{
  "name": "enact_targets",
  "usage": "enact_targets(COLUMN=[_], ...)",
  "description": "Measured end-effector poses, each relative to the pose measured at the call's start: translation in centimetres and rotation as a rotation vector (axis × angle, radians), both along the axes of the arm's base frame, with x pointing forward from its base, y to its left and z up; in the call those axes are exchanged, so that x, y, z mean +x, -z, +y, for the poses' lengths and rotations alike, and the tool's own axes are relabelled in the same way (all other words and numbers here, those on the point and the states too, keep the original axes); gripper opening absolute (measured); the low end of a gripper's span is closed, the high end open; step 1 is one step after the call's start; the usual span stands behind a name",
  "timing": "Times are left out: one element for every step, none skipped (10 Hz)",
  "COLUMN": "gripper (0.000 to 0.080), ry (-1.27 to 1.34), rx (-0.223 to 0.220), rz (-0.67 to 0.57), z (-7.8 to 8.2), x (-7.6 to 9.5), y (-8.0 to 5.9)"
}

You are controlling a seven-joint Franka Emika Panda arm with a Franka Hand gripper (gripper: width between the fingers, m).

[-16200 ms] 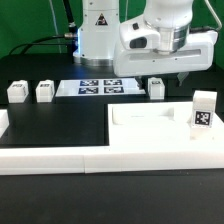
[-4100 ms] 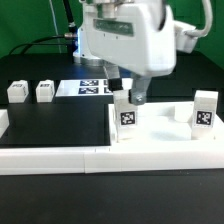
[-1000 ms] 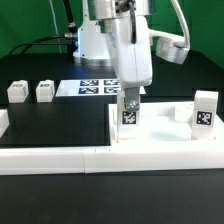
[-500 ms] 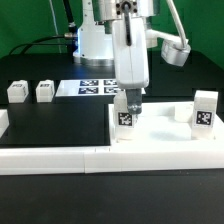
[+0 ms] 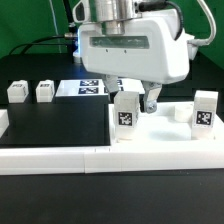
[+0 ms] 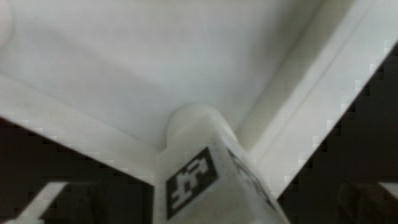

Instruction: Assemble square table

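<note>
The white square table top [image 5: 165,137] lies at the exterior view's right; its inner face and raised rim fill the wrist view [image 6: 125,70]. One tagged white leg [image 5: 126,113] stands upright in its near-left corner. My gripper [image 5: 136,100] hangs right over this leg, fingers spread to either side and not touching it. In the wrist view the leg [image 6: 214,175] rises between the fingers with dark gaps on both sides. A second leg [image 5: 204,111] stands at the top's right corner. Two more legs [image 5: 17,91] [image 5: 44,91] lie on the table at the left.
The marker board [image 5: 92,87] lies behind the legs, partly hidden by my hand. A long low white border rail [image 5: 100,161] runs along the front, with a white block [image 5: 3,122] at its left end. The robot base [image 5: 90,45] stands at the back.
My hand has turned about a quarter turn over the corner leg, so its broad side now faces the exterior camera. The fingers have come off the leg. The leg stays upright in its corner.
</note>
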State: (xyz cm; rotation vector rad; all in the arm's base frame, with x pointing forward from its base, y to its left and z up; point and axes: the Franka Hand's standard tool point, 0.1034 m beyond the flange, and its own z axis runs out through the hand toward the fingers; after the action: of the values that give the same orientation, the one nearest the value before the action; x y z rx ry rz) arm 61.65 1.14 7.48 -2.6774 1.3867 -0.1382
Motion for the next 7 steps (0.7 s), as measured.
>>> enact_targets(gripper=[0.0649,0.0649,0.0649,0.0649,0.0499,0.0499,0.032], ry=[-0.074,-0.272,-0.421,-0.329,-0.334,-0.325,-0.199], rx=[-0.01,-0.038,-0.055,-0.042,-0.044,-0.042,-0.028], rz=[-0.005,0.016,0.032,0.026,0.027,0.032,0.044], z=[0.01,0.37,0.71,0.69,0.62,0.5,0.37], x=[0.01,0.14,0.47,0.65,0.59,0.46,0.3], y=[0.0,0.06,0.33,0.35,0.39,0.47,0.58])
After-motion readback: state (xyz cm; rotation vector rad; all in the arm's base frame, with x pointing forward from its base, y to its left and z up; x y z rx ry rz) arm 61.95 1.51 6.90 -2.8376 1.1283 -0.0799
